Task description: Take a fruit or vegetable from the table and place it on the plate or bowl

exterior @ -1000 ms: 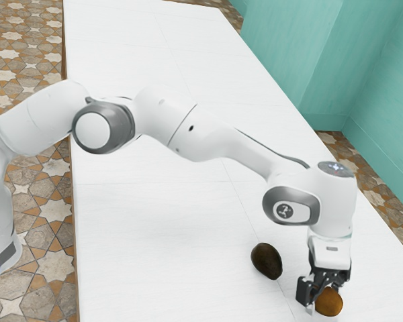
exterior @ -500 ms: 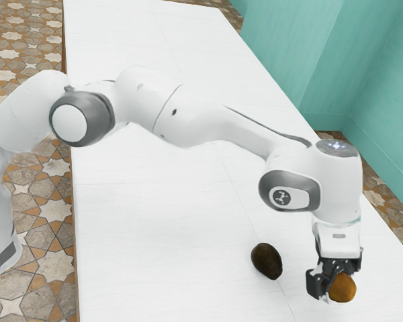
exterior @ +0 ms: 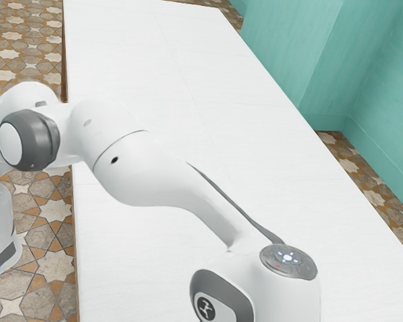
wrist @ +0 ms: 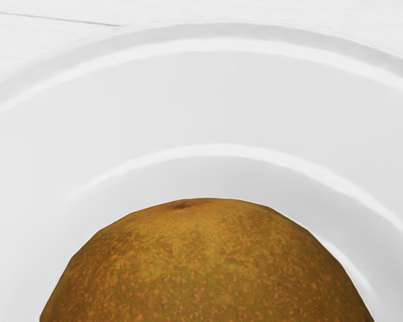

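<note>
A brown speckled fruit point(wrist: 201, 268), rounded with a small dark stem mark on top, sits close under my hand in the wrist view. Directly beneath and beyond it lies a white plate point(wrist: 188, 100); its inner ring curves around the fruit and its raised rim lies further out. I cannot tell whether the fruit rests on the plate or hangs just above it. In the exterior view my arm's last white joint point(exterior: 255, 295) reaches down past the lower edge of the picture.
The long white table point(exterior: 188, 100) runs away from the arm, with a tiled floor at the exterior view's left and teal walls point(exterior: 336, 60) at its right. My forearm point(exterior: 161, 181) crosses the table's near part.
My arm has swung down toward the exterior view's lower edge, carrying the hand and the brown fruit out of that picture. The dark fruit on the table is now covered by the arm.
</note>
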Available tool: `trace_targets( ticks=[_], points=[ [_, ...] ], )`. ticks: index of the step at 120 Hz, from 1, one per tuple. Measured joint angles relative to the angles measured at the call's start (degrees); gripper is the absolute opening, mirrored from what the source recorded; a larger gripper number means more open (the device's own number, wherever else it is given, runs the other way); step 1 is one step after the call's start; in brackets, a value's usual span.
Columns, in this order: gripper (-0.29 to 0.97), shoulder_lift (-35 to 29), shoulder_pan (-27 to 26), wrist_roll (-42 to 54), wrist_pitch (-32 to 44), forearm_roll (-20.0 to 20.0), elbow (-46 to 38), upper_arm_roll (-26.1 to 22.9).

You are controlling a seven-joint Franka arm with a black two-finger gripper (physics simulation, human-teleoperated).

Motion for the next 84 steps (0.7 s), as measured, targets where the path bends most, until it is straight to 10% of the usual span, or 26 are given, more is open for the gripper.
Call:
trace_targets(
  ticks=[17,44,84],
  points=[
    [0.22,1.84,-0.44,-2.59,3.41,-0.1,0.37,0.47],
    [0.58,0.82,-1.12,-3.98,5.95,-2.0,0.22,3.66],
    [0.67,-23.38,8.48,-15.57,-7.0,-2.64,-0.78,20.27]
  ],
)
